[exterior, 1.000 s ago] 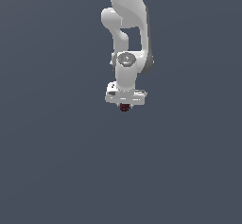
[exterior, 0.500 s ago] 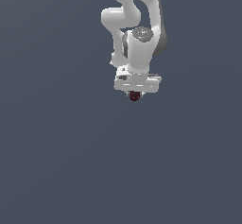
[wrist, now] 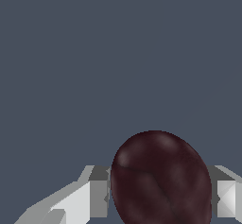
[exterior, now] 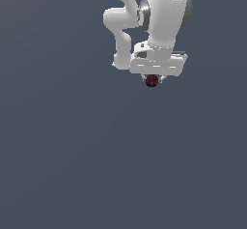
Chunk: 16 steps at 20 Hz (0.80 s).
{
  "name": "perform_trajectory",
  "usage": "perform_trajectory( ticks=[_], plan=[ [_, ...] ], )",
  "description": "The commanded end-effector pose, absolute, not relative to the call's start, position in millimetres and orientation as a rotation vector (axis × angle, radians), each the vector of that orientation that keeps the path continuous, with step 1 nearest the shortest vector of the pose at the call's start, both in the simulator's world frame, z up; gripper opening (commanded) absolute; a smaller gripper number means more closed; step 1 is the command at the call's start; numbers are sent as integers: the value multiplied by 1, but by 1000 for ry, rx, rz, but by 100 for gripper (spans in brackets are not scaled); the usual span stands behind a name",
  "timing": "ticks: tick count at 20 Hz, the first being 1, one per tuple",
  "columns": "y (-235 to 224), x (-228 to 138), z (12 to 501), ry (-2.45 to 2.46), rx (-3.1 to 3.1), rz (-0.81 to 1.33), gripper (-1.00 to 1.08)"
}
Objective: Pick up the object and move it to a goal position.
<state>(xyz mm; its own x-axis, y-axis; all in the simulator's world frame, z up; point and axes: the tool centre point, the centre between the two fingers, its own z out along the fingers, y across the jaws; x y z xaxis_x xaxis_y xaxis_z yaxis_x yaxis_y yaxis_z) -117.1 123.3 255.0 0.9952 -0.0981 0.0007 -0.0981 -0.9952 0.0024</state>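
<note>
Smooth, faintly glossy maroon ball (wrist: 160,178), matt white plastic-looking end effector (exterior: 152,80), flat matt grey backdrop (exterior: 72,150)

Apart from the task's own things, both views show only a flat, even blue-grey background (exterior: 72,165). In the exterior view it fills the picture from edge to edge, with no seam, edge, mark or shadow on it. The wrist view shows the same plain blue-grey (wrist: 94,53). It cannot be told whether this is a floor, a table or empty space.
</note>
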Motion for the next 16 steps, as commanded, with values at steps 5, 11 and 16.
perform_trajectory(
  ticks=[5, 11, 16],
  plan=[
    [159, -121, 319, -155, 3135, 1, -100],
    [192, -123, 377, -154, 3136, 0, -100],
    [213, -124, 414, -154, 3137, 0, -100]
  ],
)
